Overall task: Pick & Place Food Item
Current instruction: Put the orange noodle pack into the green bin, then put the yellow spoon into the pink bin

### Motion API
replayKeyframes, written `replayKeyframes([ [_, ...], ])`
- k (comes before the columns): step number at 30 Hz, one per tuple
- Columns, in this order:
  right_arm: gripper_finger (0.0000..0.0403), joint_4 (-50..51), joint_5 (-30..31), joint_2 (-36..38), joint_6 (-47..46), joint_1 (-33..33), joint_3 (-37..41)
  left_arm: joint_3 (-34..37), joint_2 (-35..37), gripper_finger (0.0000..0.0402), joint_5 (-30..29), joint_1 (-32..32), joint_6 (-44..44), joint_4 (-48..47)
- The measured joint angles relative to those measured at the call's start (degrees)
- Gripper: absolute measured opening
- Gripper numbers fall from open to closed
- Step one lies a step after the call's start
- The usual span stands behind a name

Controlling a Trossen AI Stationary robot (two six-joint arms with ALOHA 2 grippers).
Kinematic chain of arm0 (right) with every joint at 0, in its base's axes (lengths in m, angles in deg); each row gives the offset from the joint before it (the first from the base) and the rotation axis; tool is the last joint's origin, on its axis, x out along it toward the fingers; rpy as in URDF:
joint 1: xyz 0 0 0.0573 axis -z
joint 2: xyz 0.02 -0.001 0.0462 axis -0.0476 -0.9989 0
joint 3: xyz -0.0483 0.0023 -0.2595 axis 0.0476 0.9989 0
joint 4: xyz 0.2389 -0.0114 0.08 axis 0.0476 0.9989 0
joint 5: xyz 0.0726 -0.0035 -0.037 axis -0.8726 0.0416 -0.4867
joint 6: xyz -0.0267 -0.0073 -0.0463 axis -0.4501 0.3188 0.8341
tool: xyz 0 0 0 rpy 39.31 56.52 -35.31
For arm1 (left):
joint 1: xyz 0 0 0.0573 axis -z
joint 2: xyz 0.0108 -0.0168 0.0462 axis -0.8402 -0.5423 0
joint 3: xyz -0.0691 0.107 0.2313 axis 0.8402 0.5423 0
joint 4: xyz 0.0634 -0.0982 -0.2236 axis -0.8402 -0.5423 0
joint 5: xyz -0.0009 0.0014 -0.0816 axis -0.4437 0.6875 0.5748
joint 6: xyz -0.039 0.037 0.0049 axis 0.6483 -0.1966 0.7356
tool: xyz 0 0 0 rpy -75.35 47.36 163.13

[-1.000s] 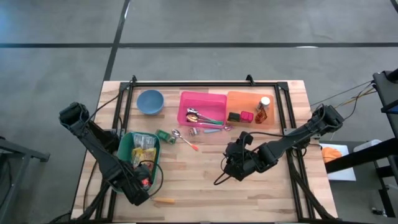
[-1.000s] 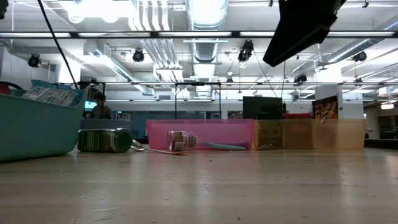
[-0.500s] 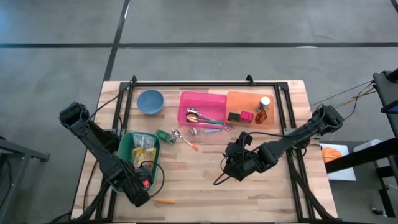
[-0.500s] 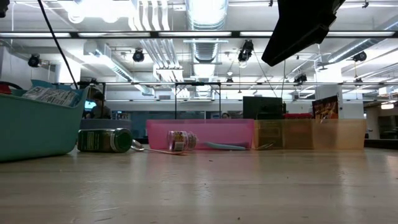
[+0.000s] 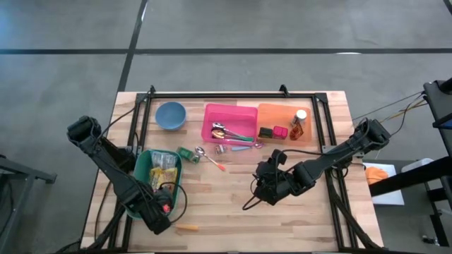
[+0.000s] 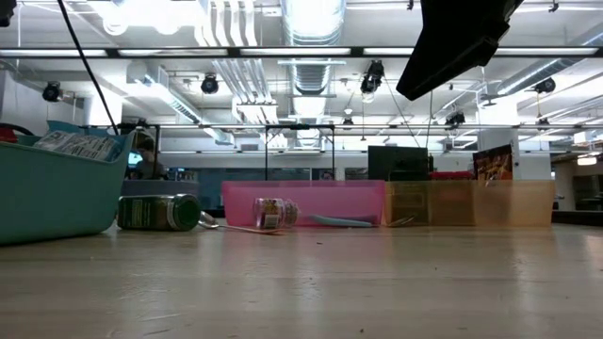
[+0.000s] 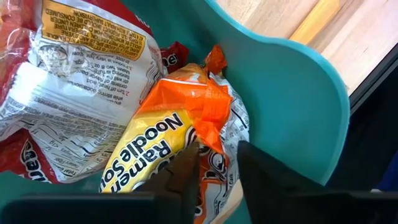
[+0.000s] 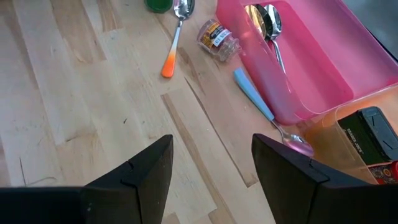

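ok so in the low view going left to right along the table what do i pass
teal basket → green can on its side → small jar on its side in front of the pink bin → orange bin

Orange-yellow ramen packet (image 7: 177, 134) (black lettering), teal basket (image 7: 298, 99)

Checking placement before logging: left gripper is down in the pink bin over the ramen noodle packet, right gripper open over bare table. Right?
Wrong bin. The left gripper is in the teal bin, fingers astride the ramen noodle packet, as the left wrist view shows. The pink bin holds cutlery. The right gripper is indeed open over bare table.
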Motion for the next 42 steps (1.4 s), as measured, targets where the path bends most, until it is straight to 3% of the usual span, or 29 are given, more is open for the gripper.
replayKeyframes([
  [9,0.0217,-0.04,0.00,0.00,0.00,0.02,0.02,-0.04,1.66,0.0162,2.00,-1.22,0.20,-0.06],
  [23,0.0217,-0.20,-0.76,0.00,0.00,0.02,0.13,-0.09,7.61,0.0167,1.64,-1.49,2.67,-3.26],
  [29,0.0217,-0.24,-0.86,0.00,0.00,0.00,0.22,-0.54,10.39,0.0167,-1.07,-1.52,2.79,-4.25],
  [34,0.0217,-0.26,-0.87,0.00,0.00,0.02,0.22,-5.13,10.49,0.0167,-3.58,-1.52,2.49,-9.79],
  [42,0.0217,-0.46,-0.87,0.00,-0.20,0.01,0.37,-12.09,9.99,0.0143,-12.35,-1.52,-2.24,-12.69],
])
